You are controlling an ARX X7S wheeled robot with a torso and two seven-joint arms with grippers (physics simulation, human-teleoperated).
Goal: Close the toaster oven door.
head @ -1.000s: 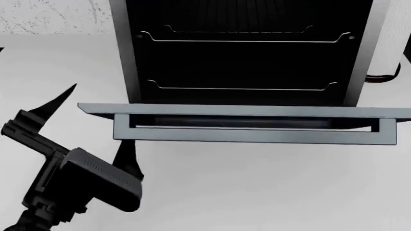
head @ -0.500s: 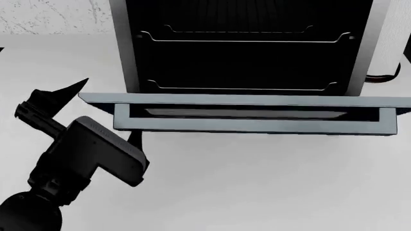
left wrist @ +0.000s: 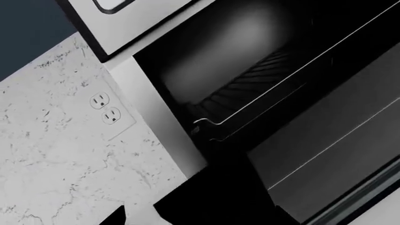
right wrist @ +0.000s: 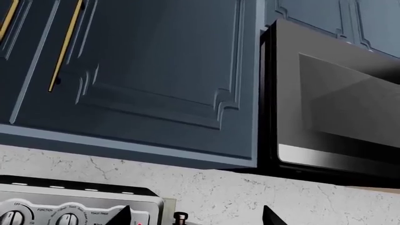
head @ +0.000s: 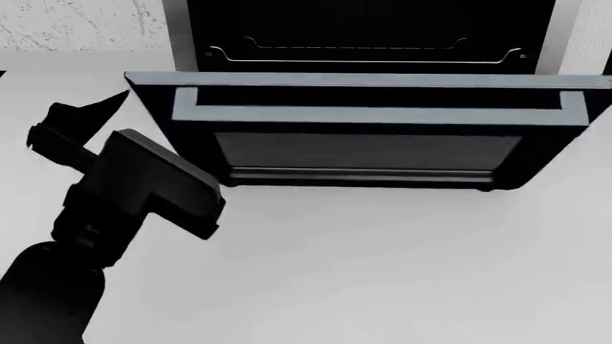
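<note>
The toaster oven door (head: 359, 132) stands part-way up, tilted between flat and upright, hinged along its lower edge at the front of the toaster oven (head: 363, 36), which sits at the far middle of the white table (head: 383, 272) in the head view. Its glass window faces down and outward, and above its upper edge the dark cavity shows with a wire rack (head: 363, 54) across it. The left hand (head: 100, 132) is just beside the door's left end, one dark pointed fingertip (head: 105, 104) close to the door's upper left corner; its other finger is hidden behind the wrist body, so how far it is open, and whether it touches the door, cannot be told. In the left wrist view the oven's open cavity and rack (left wrist: 262, 89) fill the frame, with a wall socket (left wrist: 106, 108) on the marbled wall beside it. The right hand's (right wrist: 195, 216) two fingertips stand spread apart with nothing between them, before blue cabinets (right wrist: 137, 75) and a microwave (right wrist: 331, 103).
</note>
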